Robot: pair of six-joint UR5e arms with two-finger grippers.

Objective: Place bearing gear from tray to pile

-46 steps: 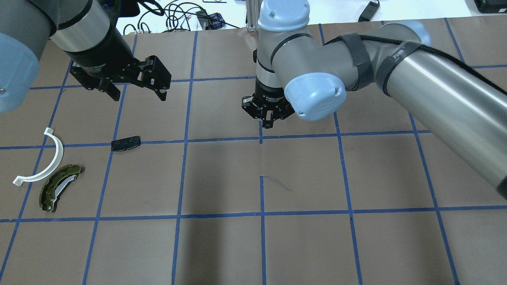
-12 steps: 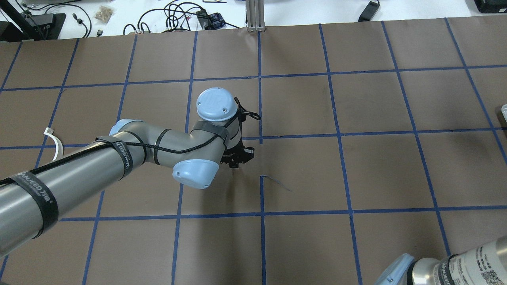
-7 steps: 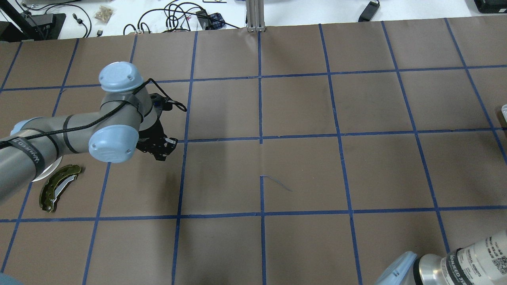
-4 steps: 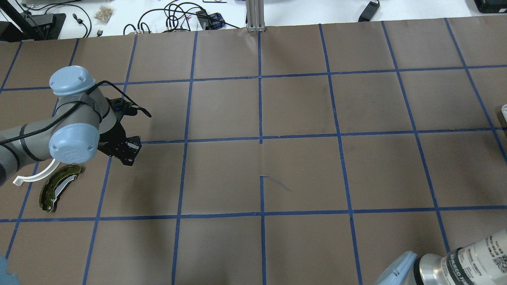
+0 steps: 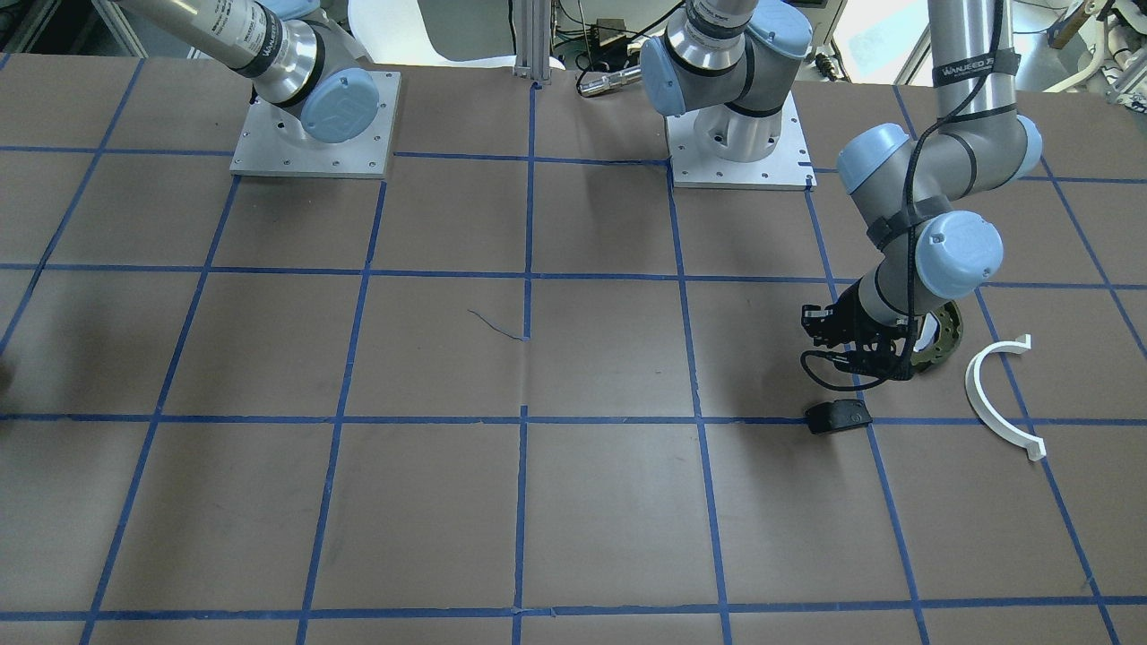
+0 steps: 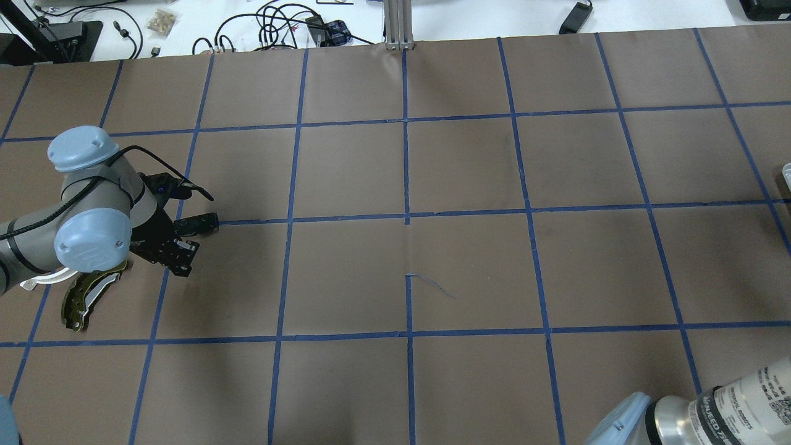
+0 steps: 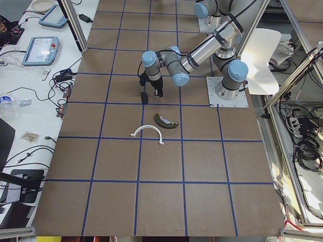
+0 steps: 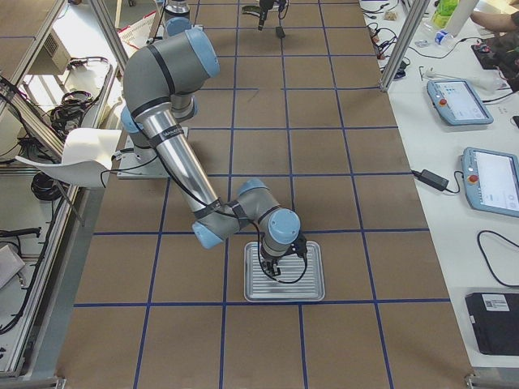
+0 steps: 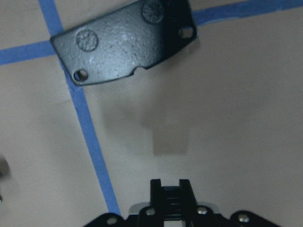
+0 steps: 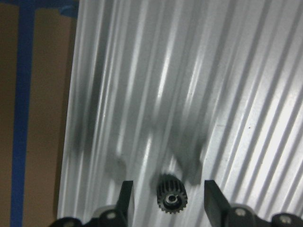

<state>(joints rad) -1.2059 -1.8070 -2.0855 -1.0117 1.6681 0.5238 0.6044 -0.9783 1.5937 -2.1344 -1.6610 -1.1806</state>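
The bearing gear [image 10: 171,200], small, black and toothed, lies on the ribbed metal tray [image 10: 189,71]. My right gripper [image 10: 168,185] is open just above it, one finger on each side. The right exterior view shows that gripper [image 8: 273,267] over the tray [image 8: 312,293]. The pile holds a flat black pad [image 6: 201,224], an olive-green curved shoe [image 6: 86,296] and a white half-ring [image 5: 995,399]. My left gripper [image 6: 178,262] hangs just beside the pad [image 9: 125,40], above bare paper. Its fingertips [image 9: 156,189] are nearly shut, with nothing between them.
Brown paper with a blue tape grid [image 6: 408,213] covers the table. Cables and small items [image 6: 278,25] lie past the far edge. Both arm base plates [image 5: 314,125] stand at the robot's side. A thin scratch [image 6: 432,285] marks the middle.
My left arm has swung from the table's middle to the left, down beside the black pad and shoe. My right arm has left the middle of the overhead view.
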